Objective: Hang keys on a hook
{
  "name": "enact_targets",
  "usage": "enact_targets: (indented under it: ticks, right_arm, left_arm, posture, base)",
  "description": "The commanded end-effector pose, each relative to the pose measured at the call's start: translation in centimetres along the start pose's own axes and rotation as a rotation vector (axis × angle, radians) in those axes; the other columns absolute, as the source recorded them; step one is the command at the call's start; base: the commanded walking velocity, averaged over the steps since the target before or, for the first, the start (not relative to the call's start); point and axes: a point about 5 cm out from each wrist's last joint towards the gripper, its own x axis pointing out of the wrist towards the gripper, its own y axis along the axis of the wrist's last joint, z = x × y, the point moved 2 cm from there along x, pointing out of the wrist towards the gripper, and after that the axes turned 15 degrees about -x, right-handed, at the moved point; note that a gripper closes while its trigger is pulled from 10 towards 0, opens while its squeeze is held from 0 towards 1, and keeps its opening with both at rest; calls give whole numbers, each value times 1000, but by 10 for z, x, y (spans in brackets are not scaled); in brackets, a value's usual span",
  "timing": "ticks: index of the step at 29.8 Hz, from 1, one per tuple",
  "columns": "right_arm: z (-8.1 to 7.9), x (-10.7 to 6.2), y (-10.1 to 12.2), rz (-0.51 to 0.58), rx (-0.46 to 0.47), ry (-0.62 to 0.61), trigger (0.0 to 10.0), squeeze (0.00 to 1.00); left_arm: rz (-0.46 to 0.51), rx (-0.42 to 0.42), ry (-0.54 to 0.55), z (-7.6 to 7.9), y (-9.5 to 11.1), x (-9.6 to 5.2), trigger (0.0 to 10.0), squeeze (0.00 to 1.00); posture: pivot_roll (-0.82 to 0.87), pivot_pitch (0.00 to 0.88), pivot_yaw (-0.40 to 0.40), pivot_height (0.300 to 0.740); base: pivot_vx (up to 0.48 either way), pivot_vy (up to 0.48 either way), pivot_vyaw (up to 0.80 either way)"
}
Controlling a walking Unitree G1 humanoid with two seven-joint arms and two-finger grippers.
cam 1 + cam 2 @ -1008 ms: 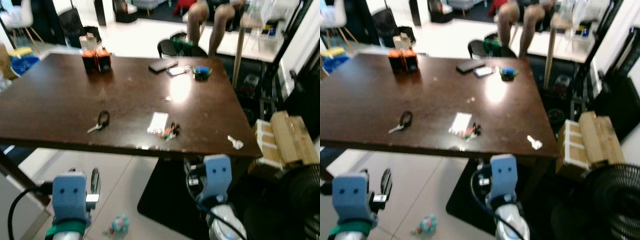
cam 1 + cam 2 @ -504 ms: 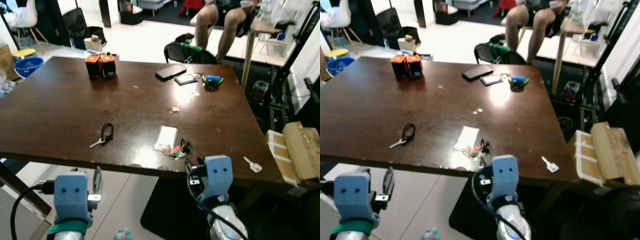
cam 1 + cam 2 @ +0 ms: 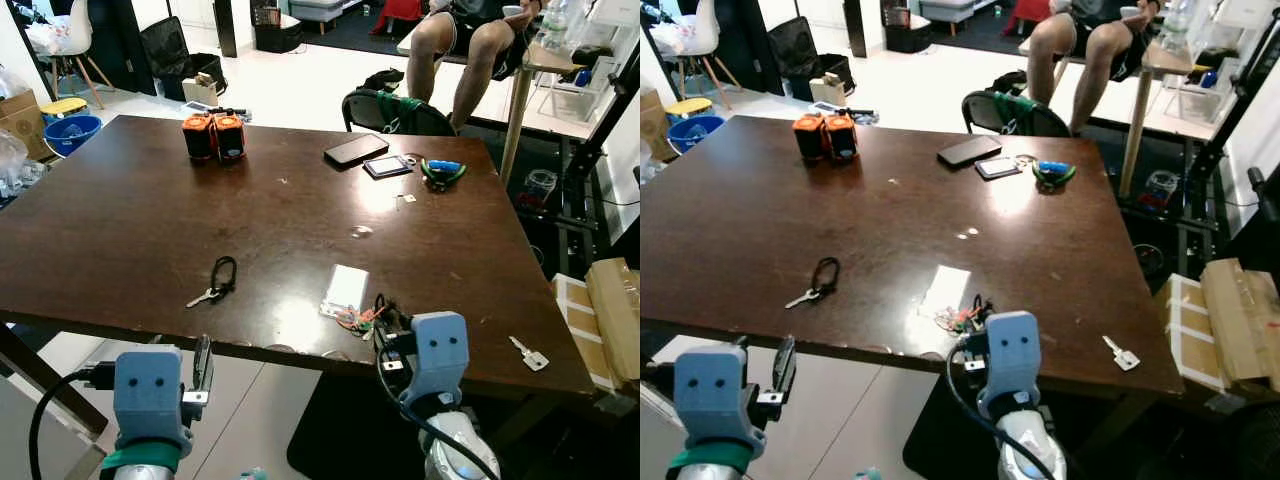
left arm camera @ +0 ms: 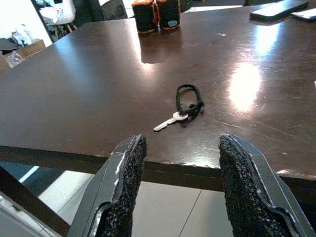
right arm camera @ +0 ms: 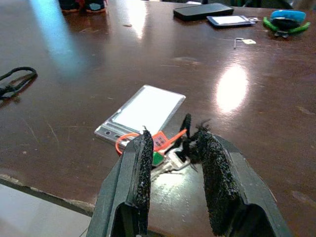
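Observation:
A silver key on a black loop strap [image 3: 213, 283] lies near the front of the dark wooden table [image 3: 130, 220]. My left gripper [image 4: 182, 141] is open, low before the table's front edge, with this key beyond its fingers [image 4: 127, 182]. A bunch of keys with orange and green tags [image 5: 165, 148] lies beside a clear card holder [image 3: 345, 288] at the front edge. My right gripper [image 5: 174, 142] is open just short of that bunch, with its fingertips on either side of it. A single key [image 3: 530, 353] lies at the table's front right corner.
At the far side of the table stand two orange-and-black items [image 3: 214, 137], a phone [image 3: 356, 149], a small device [image 3: 385, 166] and green-handled pliers [image 3: 441, 171]. A person's legs [image 3: 470, 40] and a chair [image 3: 390, 110] are behind. Cardboard boxes [image 3: 610, 320] sit on the right.
The whole view has shifted as the camera moved towards the table and sharpened. The right gripper now sits closer to the tagged key bunch. Nothing on the table has moved.

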Motion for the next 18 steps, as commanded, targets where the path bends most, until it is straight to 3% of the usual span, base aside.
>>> enact_targets:
  ticks: [1, 8, 15, 18]
  right_arm:
    - [-2, -3, -9, -38, 6, 10, 10000, 0]
    - [-5, 5, -19, -78, 26, 33, 10000, 0]
    - [-13, 27, -35, -178, 70, 63, 10000, 0]
    - [-17, 36, -31, -172, 87, 89, 10000, 0]
  left_arm:
    - [-42, -1, 7, -3, -10, -3, 10000, 0]
    - [-76, 0, 5, -5, -23, 2, 10000, 0]
    - [-154, 7, 32, -13, -47, 11, 10000, 0]
    - [-172, 3, 25, -14, -52, 12, 10000, 0]
  posture:
    - [-123, 112, 116, 740]
    - [-114, 82, 104, 740]
    - [-118, 23, 98, 740]
    - [-125, 0, 100, 740]
  base:
    - [0, 0, 0]
    - [0, 0, 0]
    - [0, 0, 0]
    - [0, 0, 0]
